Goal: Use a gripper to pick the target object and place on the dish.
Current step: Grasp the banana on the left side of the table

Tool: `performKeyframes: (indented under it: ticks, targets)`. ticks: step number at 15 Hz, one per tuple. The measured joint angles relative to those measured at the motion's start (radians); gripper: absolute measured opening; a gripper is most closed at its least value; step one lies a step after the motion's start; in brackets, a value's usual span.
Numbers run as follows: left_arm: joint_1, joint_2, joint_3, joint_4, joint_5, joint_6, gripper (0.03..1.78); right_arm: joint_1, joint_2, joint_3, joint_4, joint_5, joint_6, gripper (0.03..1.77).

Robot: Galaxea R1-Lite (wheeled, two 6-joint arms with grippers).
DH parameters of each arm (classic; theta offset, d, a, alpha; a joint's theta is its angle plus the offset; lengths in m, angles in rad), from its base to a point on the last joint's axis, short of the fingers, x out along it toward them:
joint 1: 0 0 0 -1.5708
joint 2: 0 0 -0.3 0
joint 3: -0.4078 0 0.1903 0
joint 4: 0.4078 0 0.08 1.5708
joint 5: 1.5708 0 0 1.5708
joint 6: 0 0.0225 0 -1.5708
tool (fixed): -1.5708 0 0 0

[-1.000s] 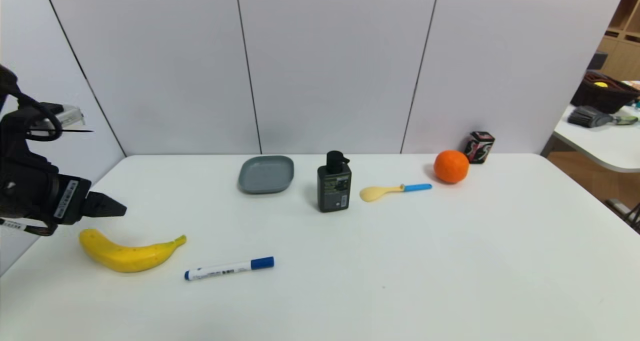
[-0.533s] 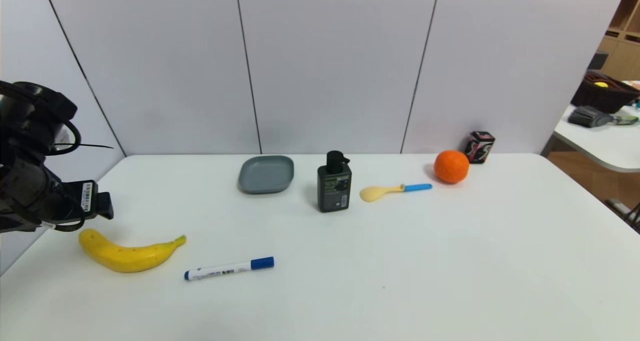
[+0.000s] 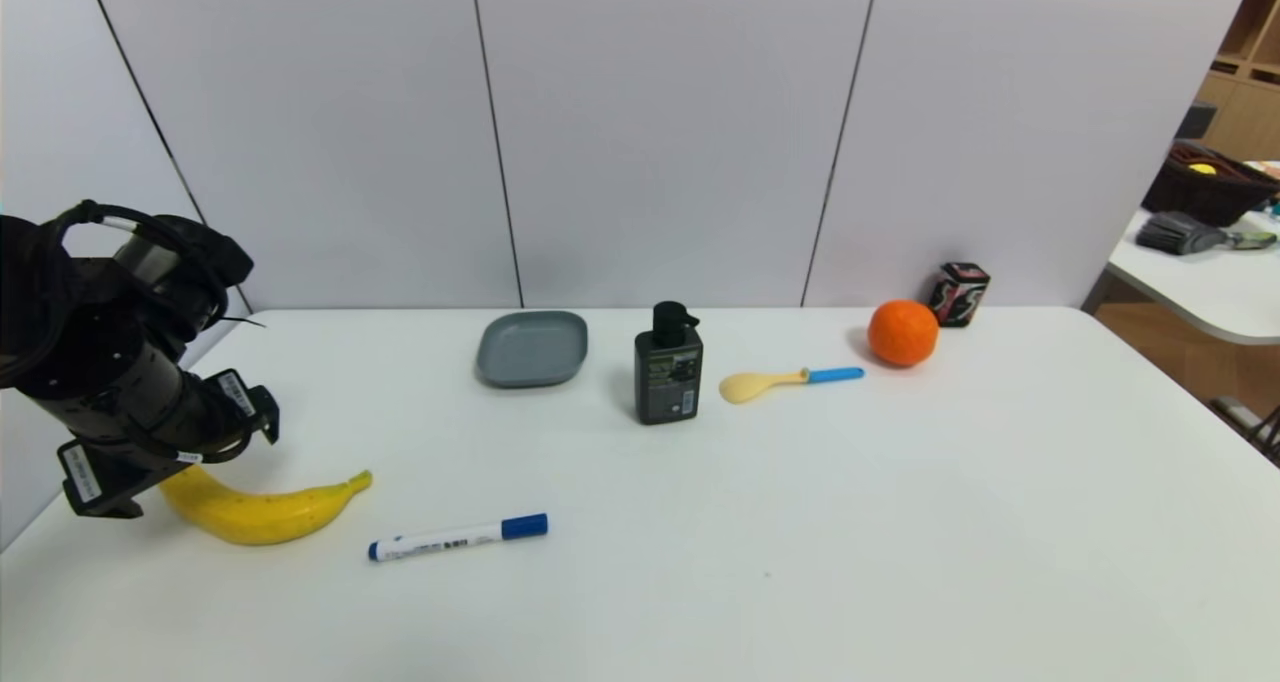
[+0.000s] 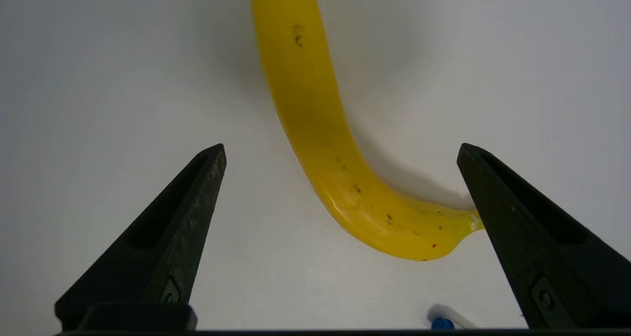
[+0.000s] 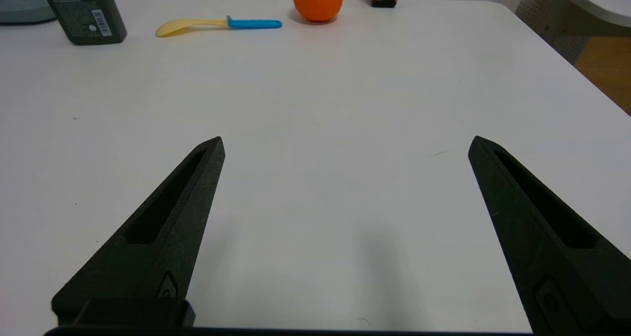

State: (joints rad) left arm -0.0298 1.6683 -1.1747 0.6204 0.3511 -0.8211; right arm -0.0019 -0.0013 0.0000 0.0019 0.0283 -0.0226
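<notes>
Nearest the robot, toward the table's [image 3: 900, 522] front left corner, the banana [image 3: 262, 509] lies flat on the white top, its greenish stem tip pointing toward the table's middle. The left gripper [image 4: 340, 151] hangs above the banana's blunt end, pointing steeply down; in the left wrist view its two black fingers [image 4: 167, 227] are spread wide and hold nothing, with the curved fruit lying between them and clear of both, the stem end just beside one finger. A white marker with a blue cap [image 3: 458, 537] lies just to the right of the banana near the front edge. The right gripper [image 5: 345, 144] sits low over bare table on the right side, jaws likewise wide apart and empty. Farther back, along the rear edge, stand the grey-blue dish [image 3: 532, 349], well apart from the banana, then a black pump bottle [image 3: 668, 365], a pale yellow spoon with a blue handle [image 3: 788, 381], an orange [image 3: 902, 332] and a small dark patterned box [image 3: 959, 295].
</notes>
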Motion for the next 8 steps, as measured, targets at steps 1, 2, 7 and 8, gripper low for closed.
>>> performKeyframes:
  ticks: [1,2,7,8]
  targets:
    - [-0.003,0.011,0.002,0.000,-0.014,-0.031,1.69,0.000,0.000,0.000,-0.001,0.000,0.000,1.71]
    - [-0.006,0.021,0.006,0.000,-0.030,-0.053,1.69,0.000,0.000,0.000,-0.001,0.000,0.000,1.71]
    - [-0.010,0.035,0.055,-0.004,-0.109,-0.091,1.69,0.000,0.000,0.000,-0.001,0.000,0.000,1.71]
    - [-0.009,0.036,0.065,-0.004,-0.110,-0.109,1.69,0.000,0.000,0.000,0.000,0.000,0.000,1.71]
